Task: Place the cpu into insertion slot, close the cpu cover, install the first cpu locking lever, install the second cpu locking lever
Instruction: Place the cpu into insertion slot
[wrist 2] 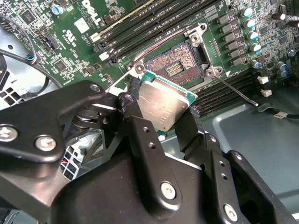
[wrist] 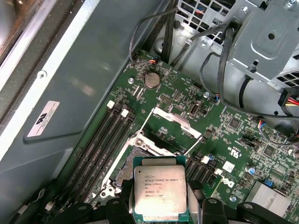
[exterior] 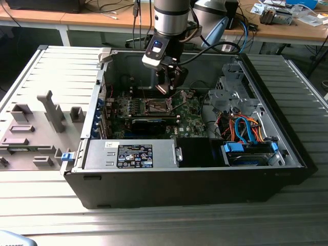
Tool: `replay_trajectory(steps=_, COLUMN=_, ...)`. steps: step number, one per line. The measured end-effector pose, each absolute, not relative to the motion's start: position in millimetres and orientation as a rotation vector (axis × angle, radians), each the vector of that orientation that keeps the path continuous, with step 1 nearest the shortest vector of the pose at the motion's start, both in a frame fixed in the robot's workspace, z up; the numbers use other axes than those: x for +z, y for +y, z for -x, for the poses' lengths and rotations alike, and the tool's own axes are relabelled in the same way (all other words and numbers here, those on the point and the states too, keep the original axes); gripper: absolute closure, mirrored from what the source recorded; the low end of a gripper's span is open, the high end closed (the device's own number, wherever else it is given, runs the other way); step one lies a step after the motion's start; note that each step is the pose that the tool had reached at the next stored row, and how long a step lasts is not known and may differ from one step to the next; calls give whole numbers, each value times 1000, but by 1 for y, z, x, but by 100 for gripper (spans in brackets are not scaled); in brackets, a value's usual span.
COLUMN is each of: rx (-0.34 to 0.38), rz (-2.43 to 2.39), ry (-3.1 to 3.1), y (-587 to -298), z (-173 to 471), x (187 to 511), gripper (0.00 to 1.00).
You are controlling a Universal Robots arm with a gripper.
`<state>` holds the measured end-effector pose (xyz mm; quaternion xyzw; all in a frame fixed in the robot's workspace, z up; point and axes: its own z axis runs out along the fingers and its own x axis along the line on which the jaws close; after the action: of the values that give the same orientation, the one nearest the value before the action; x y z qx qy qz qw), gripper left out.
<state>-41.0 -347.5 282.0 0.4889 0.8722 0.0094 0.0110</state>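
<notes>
Open black and grey metal computer case (exterior: 195, 179) lies on a ribbed metal table (exterior: 154, 225). Its open side faces up.

The silver-and-black robot arm (exterior: 171, 15) drops steeply from above the far wall into the case. Its wrist points down over the green circuit board (exterior: 192, 120).

The black two-finger gripper (exterior: 169, 84) hangs just above the board, toward the far side. Case walls stand well apart from it all round. A grey drive cage (exterior: 233, 92) stands to the exterior view's right, and a long black expansion card (exterior: 148, 123) lies on the near side.

The small square black insertion slot with silver rim (wrist 2: 175, 67) sits open, contacts bare. It is in plain view below the gripper in the exterior view.

In both wrist views the black fingers (wrist 2: 135, 121) clamp two opposite edges of the flat square cpu with dull silver top (wrist 2: 163, 105). It is held over the slot's corner, slightly tilted. Cannot tell whether it touches the slot. In the first wrist view the cpu (wrist: 160, 191) covers one edge of the slot.

The thin silver cpu cover (wrist: 175, 117) stands raised at the slot's opposite edge.

Thin wire levers (wrist 2: 238, 91) stand off the slot's sides, unlatched.

Long black memory sockets (wrist: 100, 140) run close along one side.
</notes>
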Motion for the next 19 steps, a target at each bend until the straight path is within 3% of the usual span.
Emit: replay_trajectory(steps=19, rx=29, rz=-1539, ry=2713, y=-348, z=41, x=281, gripper=45)
